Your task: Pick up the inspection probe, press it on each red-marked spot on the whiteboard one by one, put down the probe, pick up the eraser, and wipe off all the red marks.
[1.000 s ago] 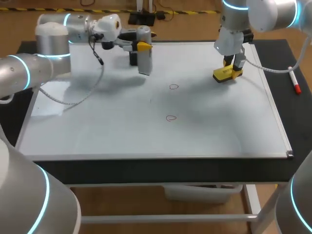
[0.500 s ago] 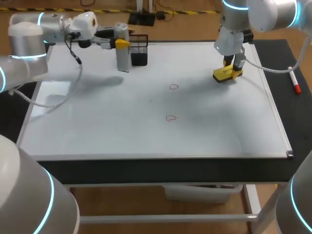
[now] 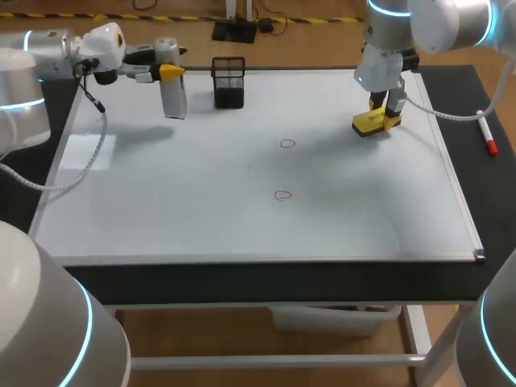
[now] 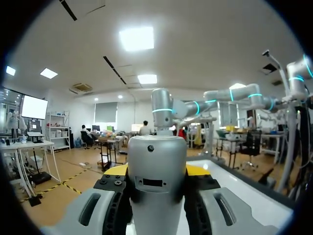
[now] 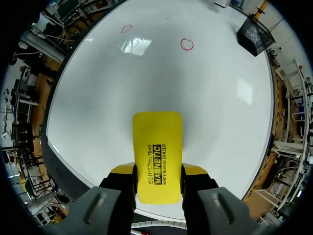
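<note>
My left gripper (image 3: 169,72) is shut on the silver cylindrical inspection probe (image 3: 172,95), held above the whiteboard's (image 3: 161,201) far left part, left of a black mesh basket (image 3: 229,81). In the left wrist view the probe (image 4: 156,166) fills the gap between both fingers of the left gripper (image 4: 156,172). Two red marks (image 3: 288,143) (image 3: 282,195) sit near the board's middle. My right gripper (image 3: 385,111) is shut on the yellow eraser (image 3: 371,123) at the far right of the board. The right wrist view shows the eraser (image 5: 157,152) clamped in the right gripper (image 5: 157,182), with both red marks (image 5: 187,44) (image 5: 126,29) ahead.
The black mesh basket (image 5: 254,28) stands at the board's far edge. A red marker pen (image 3: 488,135) lies on the dark table to the right of the board's frame (image 3: 459,201).
My left arm has carried the probe leftward, from in front of the basket to well left of it. The right arm and eraser have not moved.
</note>
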